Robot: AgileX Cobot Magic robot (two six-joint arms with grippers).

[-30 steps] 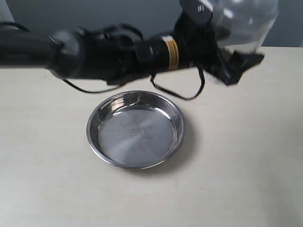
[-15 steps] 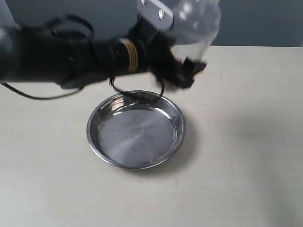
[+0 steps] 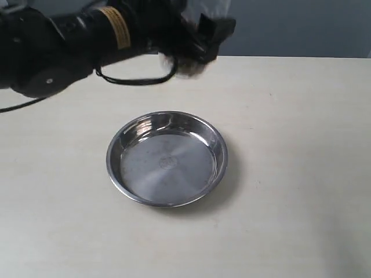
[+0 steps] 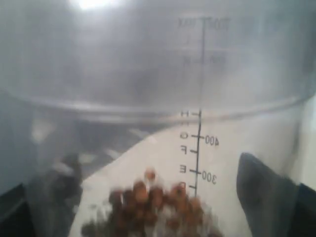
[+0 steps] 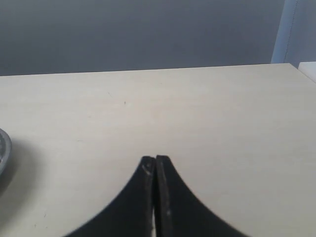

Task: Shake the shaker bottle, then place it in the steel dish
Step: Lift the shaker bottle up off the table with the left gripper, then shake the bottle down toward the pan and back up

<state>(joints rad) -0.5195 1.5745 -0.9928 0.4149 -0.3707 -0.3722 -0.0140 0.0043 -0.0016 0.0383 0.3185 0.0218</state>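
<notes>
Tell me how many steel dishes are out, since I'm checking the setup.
1. The steel dish lies empty on the table, mid-scene in the exterior view. The left arm hides some table behind it.

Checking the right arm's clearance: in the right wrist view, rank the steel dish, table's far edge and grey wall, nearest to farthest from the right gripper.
1. steel dish, on the table, to one side.
2. table's far edge, ahead of the right gripper.
3. grey wall, beyond the table.

Steel dish (image 3: 167, 159) on the table (image 3: 295, 191) near its middle, left gripper (image 3: 200, 36) up behind the dish, shaker bottle (image 4: 148, 98) between its fingers, granules (image 4: 153, 205) inside the bottle
</notes>
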